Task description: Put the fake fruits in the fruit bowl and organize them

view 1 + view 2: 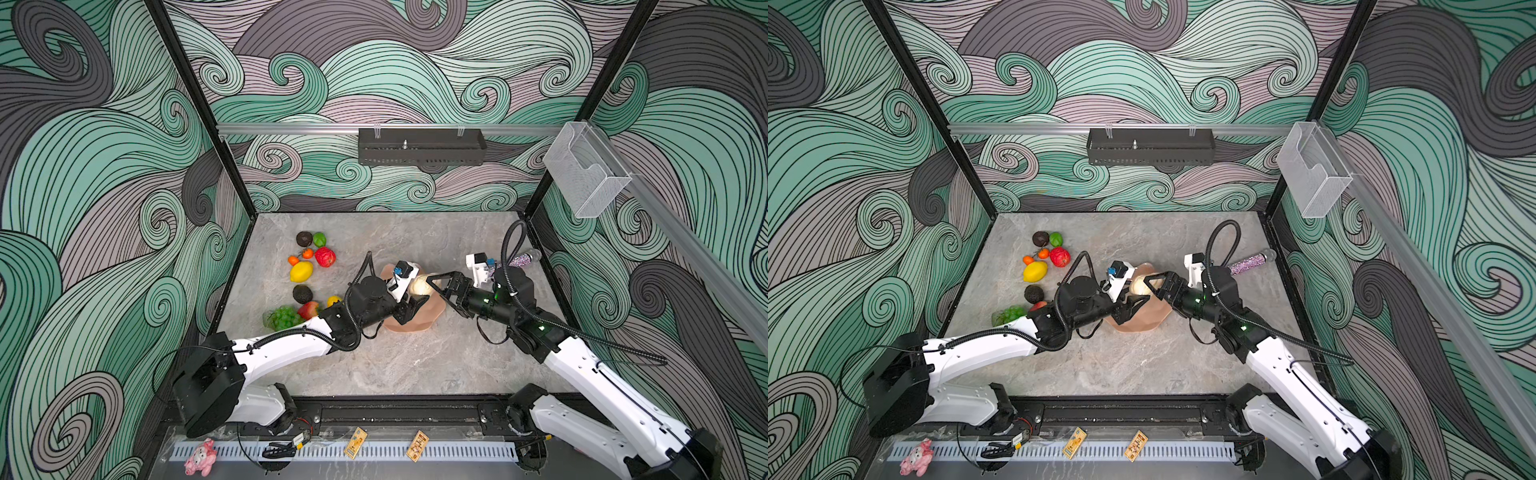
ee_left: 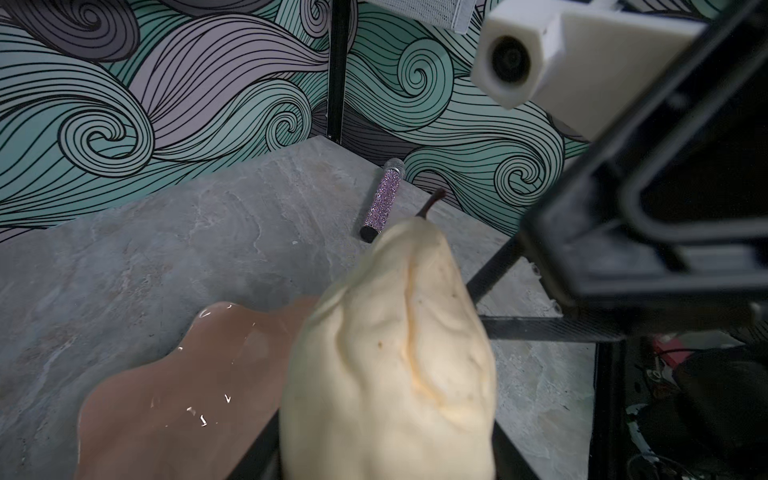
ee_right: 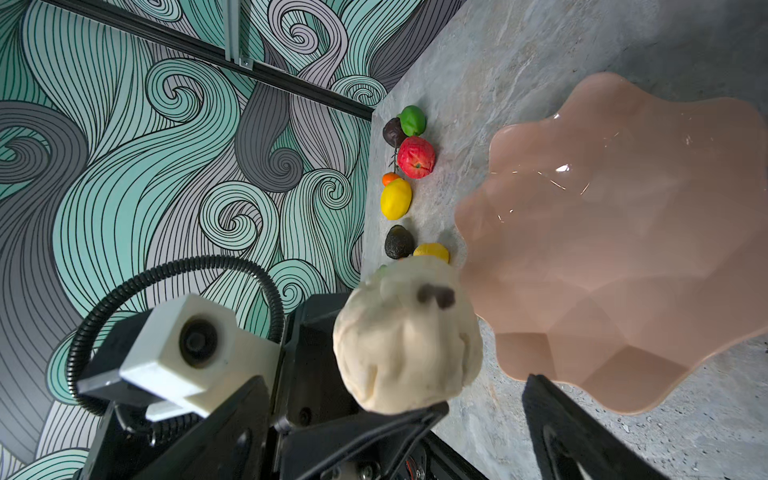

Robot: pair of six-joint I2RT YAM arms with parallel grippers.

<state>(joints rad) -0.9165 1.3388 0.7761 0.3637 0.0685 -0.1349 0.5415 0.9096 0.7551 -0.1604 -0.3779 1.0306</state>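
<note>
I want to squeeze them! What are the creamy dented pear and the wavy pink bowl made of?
The cream dented pear with a brown stem looks like soft foam or thin plastic, matt: its skin is creased and caved in. The salmon-pink wavy-rimmed bowl looks like hard glossy plastic, maybe glazed ceramic: sharp glints and smooth facets.

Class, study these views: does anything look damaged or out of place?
The beige pear in the left hand looks dented and creased. A glittery purple cylinder, lying on the right in a top view, is no fruit.
</note>
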